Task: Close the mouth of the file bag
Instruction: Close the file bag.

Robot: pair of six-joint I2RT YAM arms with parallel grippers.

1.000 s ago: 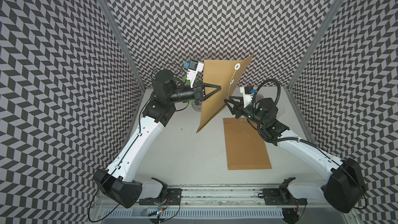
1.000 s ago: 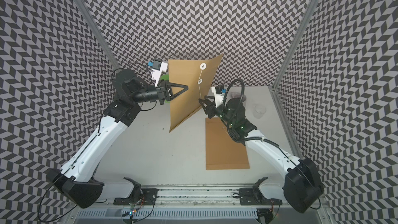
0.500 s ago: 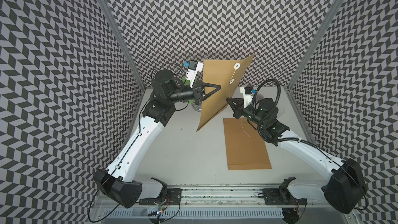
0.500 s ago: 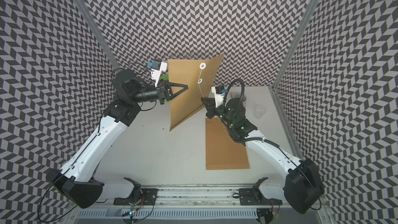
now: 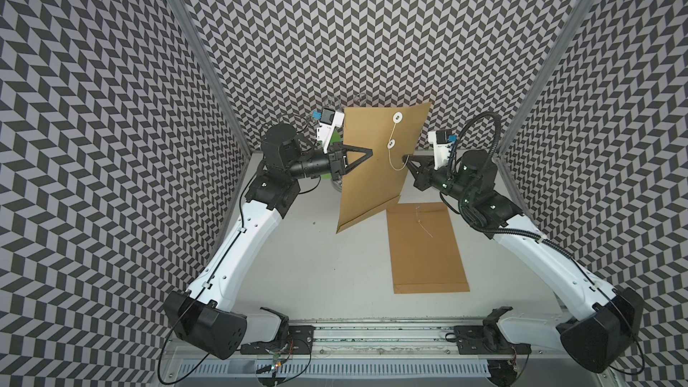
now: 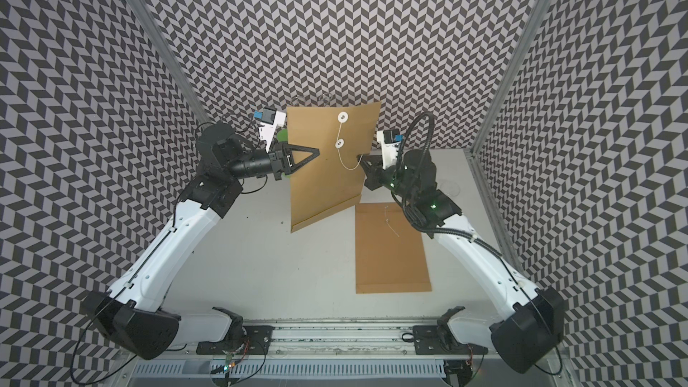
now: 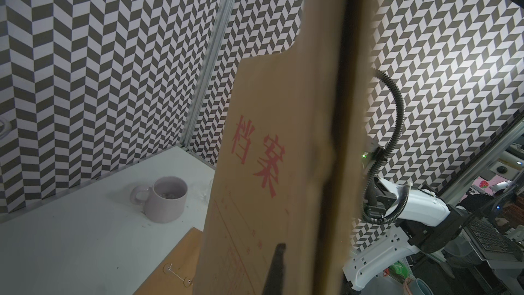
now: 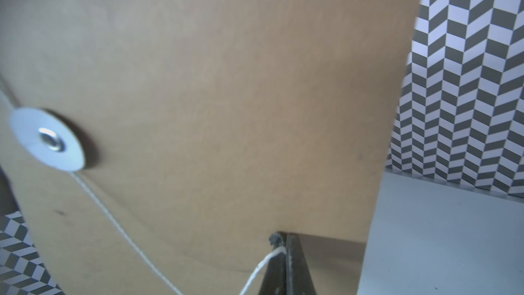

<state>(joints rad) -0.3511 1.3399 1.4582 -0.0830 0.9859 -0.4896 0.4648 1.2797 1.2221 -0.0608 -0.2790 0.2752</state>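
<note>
We see a brown paper file bag (image 5: 372,180) upright above the table (image 5: 327,262), tilted, flap shut. Its white string (image 8: 262,263) sags from the lower disc (image 5: 391,144).

In both top views the right arm covers most of the mug (image 7: 168,200). In the left wrist view the raised file bag's near edge is a blur that hides much of the right arm (image 7: 425,208), and the frame cuts the flat bag (image 7: 184,251). In the right wrist view the right gripper (image 8: 279,244) and the string (image 8: 259,265) run off the edge — the white disc (image 8: 46,139) is blurred.
</note>
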